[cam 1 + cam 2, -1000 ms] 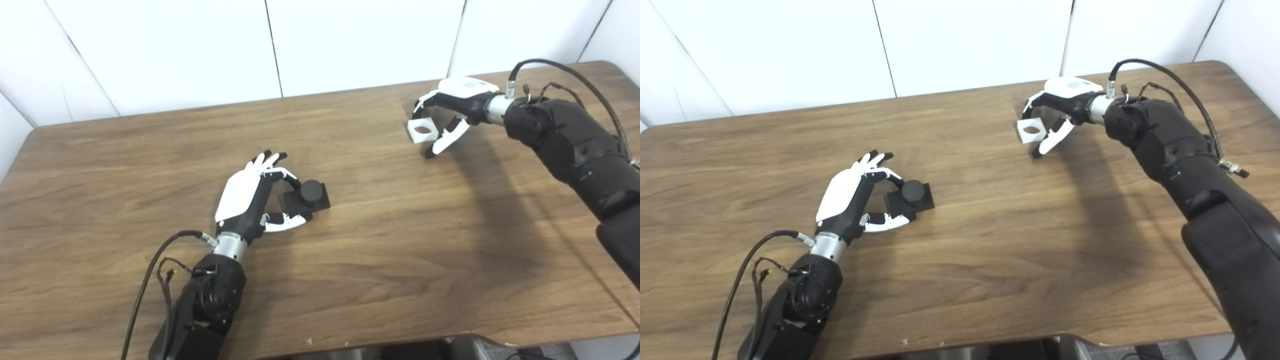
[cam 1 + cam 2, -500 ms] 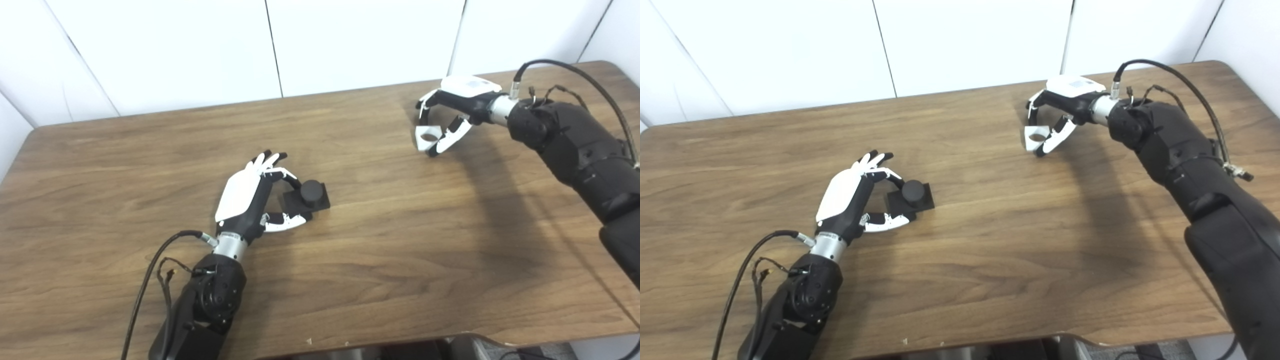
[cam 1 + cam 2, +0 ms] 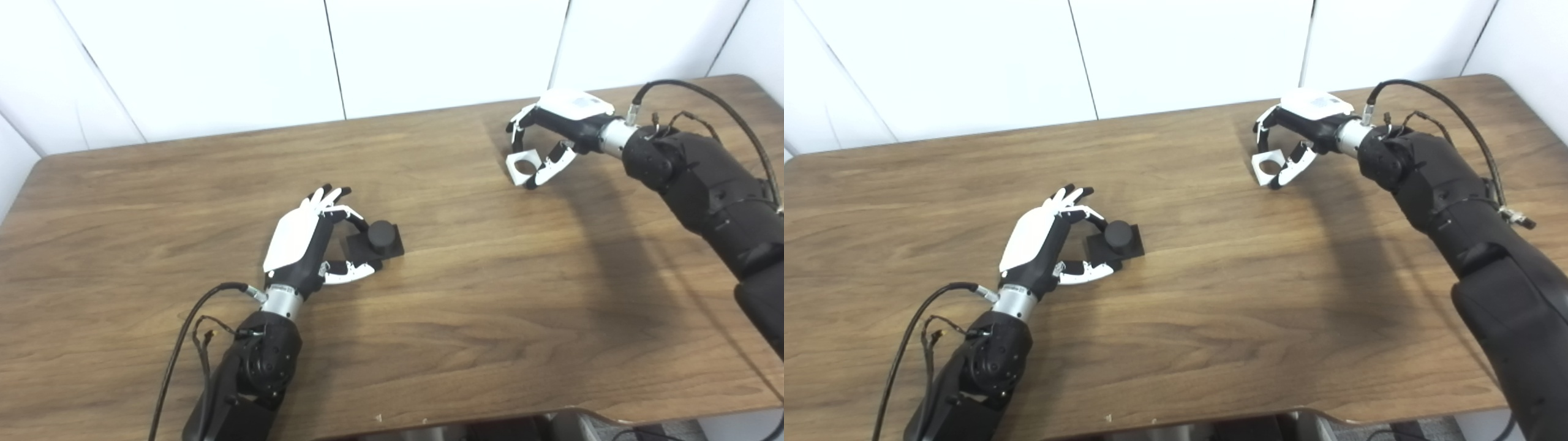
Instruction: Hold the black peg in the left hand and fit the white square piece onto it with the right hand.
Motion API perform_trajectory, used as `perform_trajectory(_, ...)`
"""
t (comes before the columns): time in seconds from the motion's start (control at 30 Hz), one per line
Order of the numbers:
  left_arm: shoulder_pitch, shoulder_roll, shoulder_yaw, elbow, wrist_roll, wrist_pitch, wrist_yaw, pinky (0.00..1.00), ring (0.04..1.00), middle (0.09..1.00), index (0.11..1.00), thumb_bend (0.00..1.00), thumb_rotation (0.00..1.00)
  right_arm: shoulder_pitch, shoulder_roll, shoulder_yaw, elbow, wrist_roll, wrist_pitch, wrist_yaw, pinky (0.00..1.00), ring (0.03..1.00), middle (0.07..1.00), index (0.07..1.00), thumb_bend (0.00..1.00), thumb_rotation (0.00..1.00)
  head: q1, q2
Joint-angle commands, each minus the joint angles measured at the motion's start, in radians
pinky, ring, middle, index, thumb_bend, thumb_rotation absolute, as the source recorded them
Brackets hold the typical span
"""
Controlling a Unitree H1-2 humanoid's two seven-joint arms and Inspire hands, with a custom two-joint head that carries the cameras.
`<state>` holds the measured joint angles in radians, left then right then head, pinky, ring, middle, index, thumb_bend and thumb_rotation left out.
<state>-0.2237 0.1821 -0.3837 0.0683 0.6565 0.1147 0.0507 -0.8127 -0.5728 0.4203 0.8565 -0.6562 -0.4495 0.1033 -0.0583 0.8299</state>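
Your left hand (image 3: pixel 306 242) sits a little left of the frame's centre, low on the wooden table (image 3: pixel 465 306), with its white back turned up and toward the left. Its fingers (image 3: pixel 349 214) and thumb (image 3: pixel 349 271) curve around the near-left side of the black peg (image 3: pixel 375 239), a short round post on a square black base that rests flat on the table. The fingertips look to be touching the base, but whether the hand is truly clamped on it or only cupped against it you cannot tell from either view. Your right hand (image 3: pixel 1295 131) is in the upper right of the frame, well apart from the peg, reaching in from the right edge on its black arm (image 3: pixel 1445 202). It is pinched on the white square piece (image 3: pixel 1267 168), thumb below and fingers above, and holds the piece tilted so that its round hole faces the cameras. The piece's lower corner is close to the table; whether it touches is unclear.
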Motion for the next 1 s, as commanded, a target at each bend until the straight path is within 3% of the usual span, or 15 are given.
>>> perform_trajectory(0.0, 0.021, 0.019, -0.02, 0.035, 0.027, 0.025, -0.049, 1.0, 1.0, 0.934, 0.493, 0.51, 0.08, -0.032, -0.02, -0.011, 0.006, -0.006, -0.007, -0.037, 0.94, 0.876, 0.791, 0.485, 0.52, 0.15, 0.0, 0.0)
perform_trajectory(0.1, 0.02, 0.018, -0.017, 0.038, 0.024, 0.025, -0.049, 1.0, 1.0, 0.936, 0.493, 0.51, 0.09, -0.022, -0.015, -0.033, -0.016, 0.022, -0.005, -0.043, 0.91, 0.87, 0.782, 0.485, 0.52, 0.15, 0.001, -0.002)
perform_trajectory(0.37, 0.01, 0.022, -0.016, 0.041, 0.026, 0.022, -0.049, 1.0, 1.0, 0.936, 0.492, 0.51, 0.09, 0.052, 0.003, -0.126, -0.262, 0.081, 0.069, -0.026, 0.86, 0.884, 0.776, 0.483, 0.52, 0.15, 0.001, -0.002)
perform_trajectory(0.53, 0.004, 0.022, -0.017, 0.046, 0.029, 0.02, -0.047, 1.0, 1.0, 0.934, 0.492, 0.51, 0.09, 0.083, 0.015, -0.154, -0.401, 0.057, 0.127, -0.032, 0.86, 0.873, 0.767, 0.483, 0.52, 0.15, 0.009, -0.002)
perform_trajectory(0.97, -0.001, 0.013, -0.018, 0.055, 0.034, 0.025, -0.04, 1.0, 0.998, 0.931, 0.491, 0.51, 0.09, 0.138, 0.048, -0.182, -0.676, 0.128, 0.154, 0.082, 0.83, 0.86, 0.761, 0.481, 0.52, 0.15, 0.046, 0.008)
